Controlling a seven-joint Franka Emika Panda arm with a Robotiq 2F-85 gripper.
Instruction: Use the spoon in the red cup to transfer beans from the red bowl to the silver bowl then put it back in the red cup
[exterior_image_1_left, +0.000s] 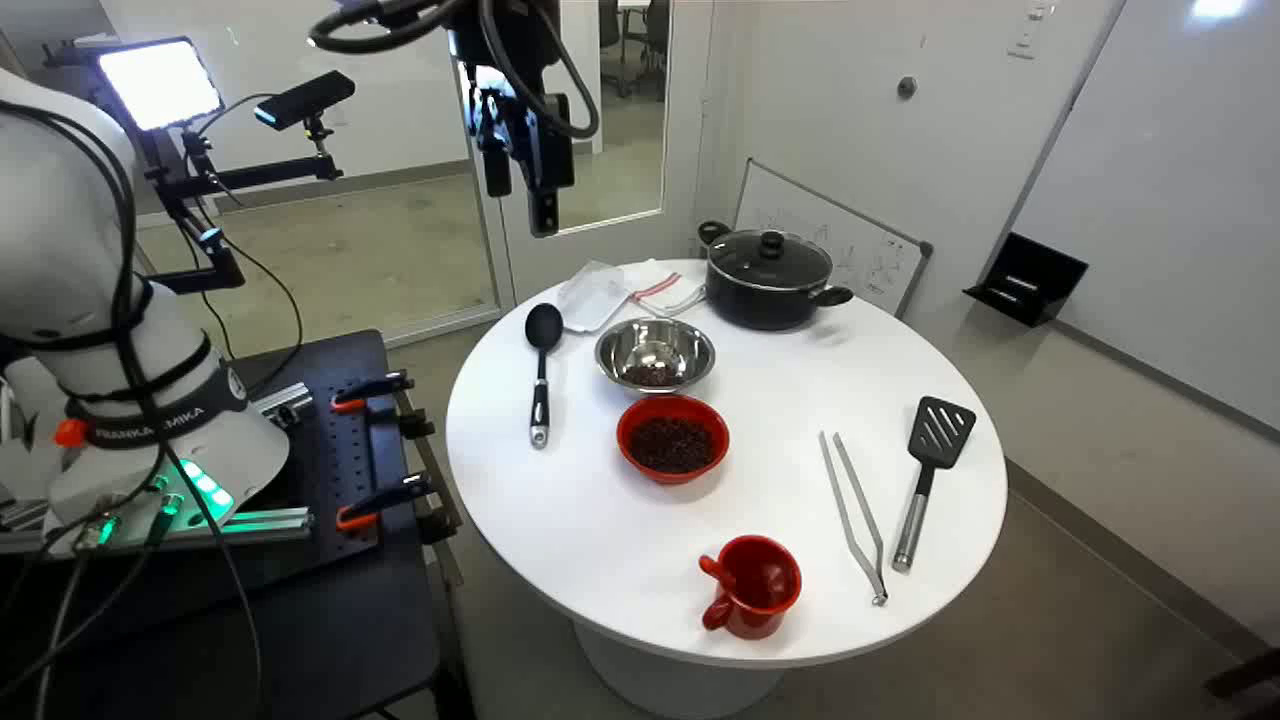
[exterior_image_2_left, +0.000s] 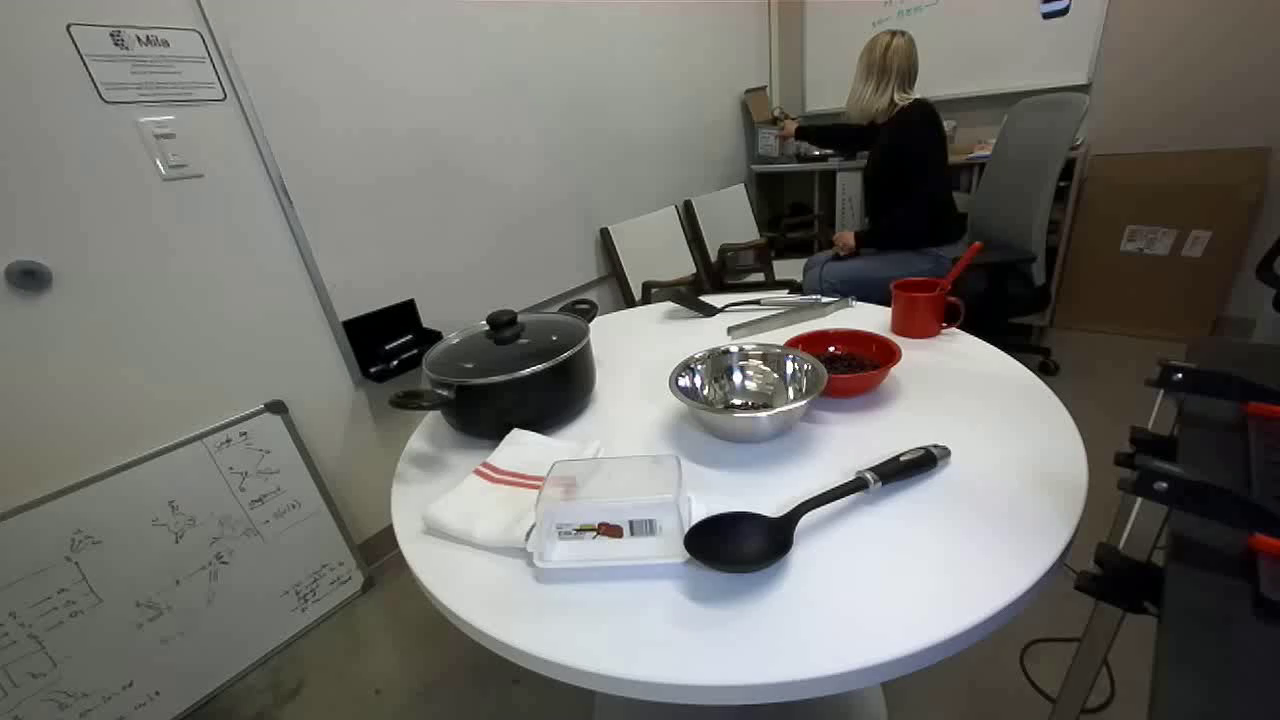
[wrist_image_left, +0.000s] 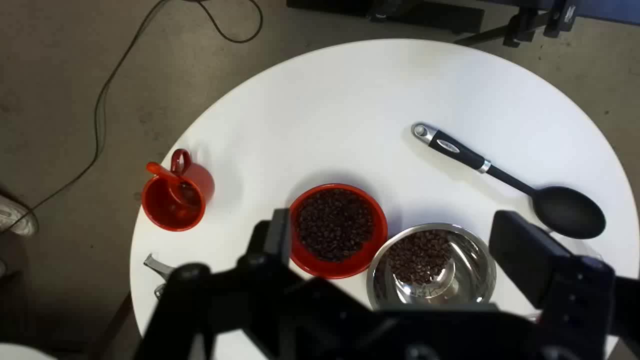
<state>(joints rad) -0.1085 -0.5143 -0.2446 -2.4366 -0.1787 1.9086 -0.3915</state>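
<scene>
In an exterior view, the arm's white base (exterior_image_1_left: 185, 450) stood at the left, beside the round table (exterior_image_1_left: 570, 540). The gripper (exterior_image_1_left: 521, 205) hung well above the round table, its jaws spread wide apart and holding nothing. At the left of the tabletop lay a black serving spoon (exterior_image_1_left: 543, 325), its handle toward the near side. Farther back and a little right were a clear plastic box (exterior_image_2_left: 615, 515) and a striped towel (exterior_image_2_left: 480, 505). The silver bowl (exterior_image_2_left: 745, 422) came next, with beans (wrist_image_left: 419, 257) covering part of its bottom; just on its near side sat the red bowl (wrist_image_left: 332, 268), holding more beans. The red cup (exterior_image_2_left: 912, 312) stood upright by the near edge, and the red spoon (exterior_image_2_left: 961, 266) leaned in it, its handle sticking out past the rim. The black lidded pot (exterior_image_1_left: 760, 300) stood at the far edge. At the right lay the metal tongs (exterior_image_2_left: 790, 317) and, just right of them, the slotted spatula (exterior_image_1_left: 913, 530).
</scene>
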